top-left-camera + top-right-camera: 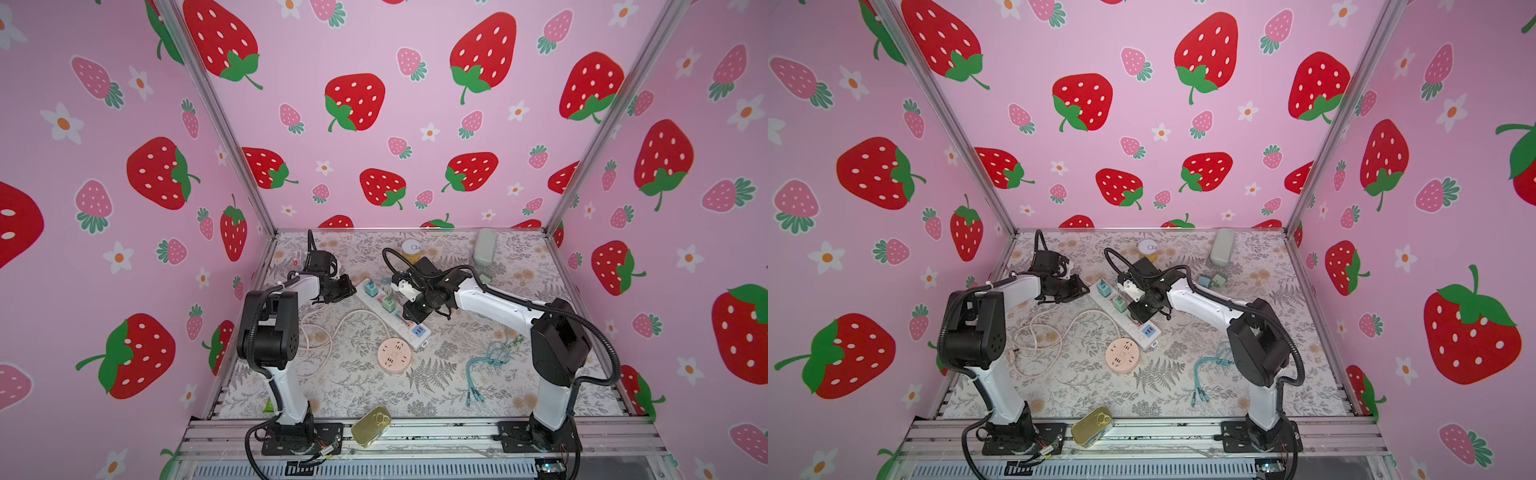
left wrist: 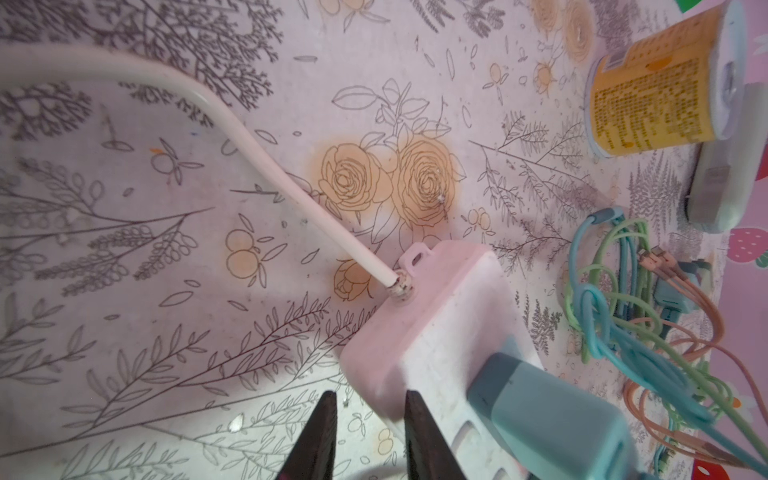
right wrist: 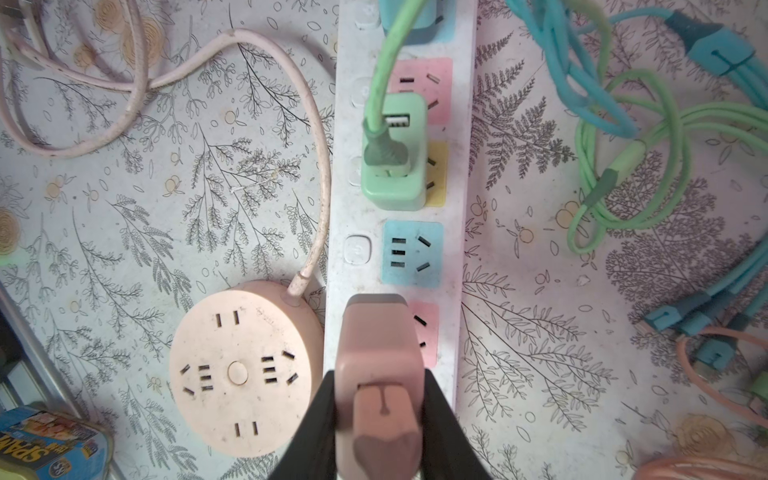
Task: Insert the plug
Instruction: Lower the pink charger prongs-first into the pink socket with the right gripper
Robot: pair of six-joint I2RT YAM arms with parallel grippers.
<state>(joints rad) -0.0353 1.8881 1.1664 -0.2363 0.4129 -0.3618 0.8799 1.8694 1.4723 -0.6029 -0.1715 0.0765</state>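
A white power strip (image 1: pixel 377 306) (image 1: pixel 1106 305) lies slantwise mid-table. My right gripper (image 3: pixel 378 376) (image 1: pixel 413 316) is shut on a pink plug (image 3: pixel 376 340), which stands over the strip's (image 3: pixel 461 249) pink socket (image 3: pixel 428 332); its prongs are hidden. The blue socket (image 3: pixel 411 254) beside it is free. A green plug (image 3: pixel 395 166) sits in the yellow socket. My left gripper (image 2: pixel 370 395) (image 1: pixel 351 291) is at the strip's cord end (image 2: pixel 436 332). Its jaws are slightly open, one fingertip (image 2: pixel 411 411) against the strip's corner, nothing between them. A teal plug (image 2: pixel 552 415) sits nearby.
A round pink socket hub (image 3: pixel 245 370) (image 1: pixel 394 351) lies beside the strip, its cord looping left. Coloured cables (image 1: pixel 492 357) lie right. A yellow can (image 2: pixel 652 95) and a grey case (image 1: pixel 485 246) stand at the back. A gold tin (image 1: pixel 371 424) rests on the front rail.
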